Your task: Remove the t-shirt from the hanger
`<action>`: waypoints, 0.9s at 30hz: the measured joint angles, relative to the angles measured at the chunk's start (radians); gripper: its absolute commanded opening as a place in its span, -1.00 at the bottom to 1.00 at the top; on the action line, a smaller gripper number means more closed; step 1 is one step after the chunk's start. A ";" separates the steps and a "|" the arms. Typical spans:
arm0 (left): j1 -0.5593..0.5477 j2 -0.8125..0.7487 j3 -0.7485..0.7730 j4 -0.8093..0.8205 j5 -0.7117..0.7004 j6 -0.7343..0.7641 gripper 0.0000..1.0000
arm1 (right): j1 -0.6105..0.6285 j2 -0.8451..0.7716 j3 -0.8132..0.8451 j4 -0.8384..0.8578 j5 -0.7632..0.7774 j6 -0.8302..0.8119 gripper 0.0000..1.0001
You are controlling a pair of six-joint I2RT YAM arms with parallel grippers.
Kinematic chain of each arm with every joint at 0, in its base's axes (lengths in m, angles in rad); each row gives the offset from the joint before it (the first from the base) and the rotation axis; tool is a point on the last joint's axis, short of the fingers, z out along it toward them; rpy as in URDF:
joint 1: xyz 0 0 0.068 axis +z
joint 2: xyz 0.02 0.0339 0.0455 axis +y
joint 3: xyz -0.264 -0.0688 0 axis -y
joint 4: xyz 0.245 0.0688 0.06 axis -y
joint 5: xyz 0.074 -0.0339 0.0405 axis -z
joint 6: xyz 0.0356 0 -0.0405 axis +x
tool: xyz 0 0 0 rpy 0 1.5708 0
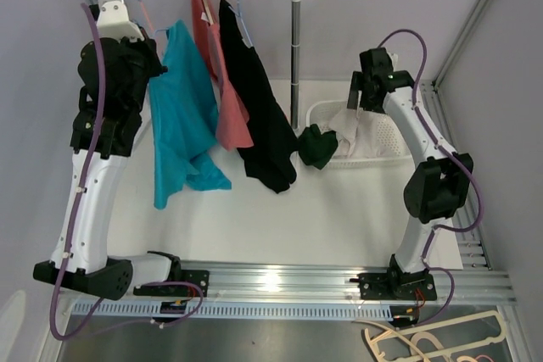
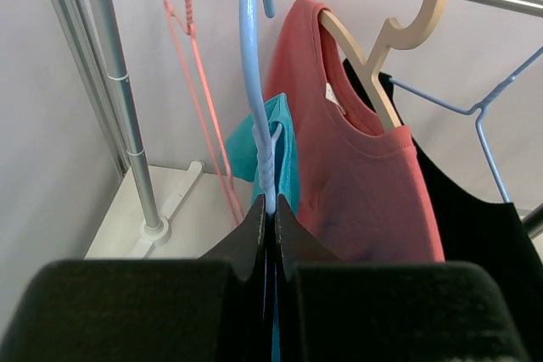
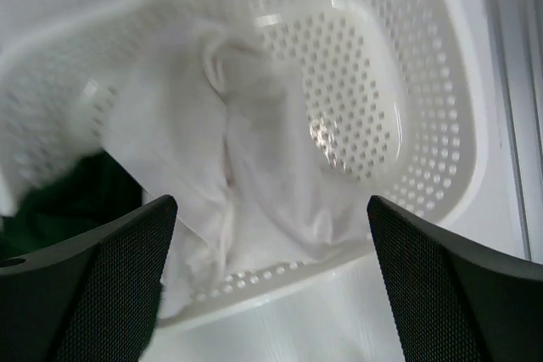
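The teal t-shirt point(image 1: 180, 116) hangs at the upper left on its blue hanger point(image 2: 252, 57). My left hand point(image 2: 270, 219) is pinched tight on that hanger's neck, with the teal collar just behind it. A coral t-shirt point(image 1: 222, 82) and a black garment point(image 1: 259, 108) hang beside it. My right hand point(image 3: 270, 209) is spread wide at the right, over the white basket point(image 3: 441, 108) of laundry.

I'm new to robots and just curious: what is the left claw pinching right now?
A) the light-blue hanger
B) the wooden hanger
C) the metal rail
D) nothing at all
A: the left gripper is closed on the light-blue hanger that carries the teal t-shirt.
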State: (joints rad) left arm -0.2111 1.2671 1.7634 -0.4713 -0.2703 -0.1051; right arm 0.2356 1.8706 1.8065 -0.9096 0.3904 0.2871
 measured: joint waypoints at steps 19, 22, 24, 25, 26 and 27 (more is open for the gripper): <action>-0.177 -0.163 -0.224 -0.010 -0.272 -0.087 -0.99 | 0.269 -0.565 -0.238 0.317 -0.224 -0.091 0.99; -0.211 -0.168 -0.232 -0.047 -0.348 -0.151 -0.99 | 0.388 -0.714 -0.308 0.387 -0.261 -0.093 0.99; -0.227 -0.167 -0.227 -0.089 -0.401 -0.198 -0.99 | 0.462 -0.789 -0.382 0.425 -0.299 -0.089 0.99; -0.238 -0.165 -0.222 -0.116 -0.434 -0.224 -0.99 | 0.501 -0.818 -0.422 0.447 -0.308 -0.083 0.99; -0.249 -0.162 -0.215 -0.142 -0.463 -0.250 -0.99 | 0.539 -0.841 -0.470 0.479 -0.315 -0.078 0.99; -0.260 -0.158 -0.207 -0.166 -0.489 -0.271 -0.99 | 0.578 -0.858 -0.517 0.506 -0.321 -0.073 0.99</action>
State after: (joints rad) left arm -0.4709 1.1095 1.5562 -0.6373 -0.7593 -0.3759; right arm 0.8135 1.0130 1.2900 -0.4034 0.0696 0.2138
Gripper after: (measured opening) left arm 0.011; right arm 0.993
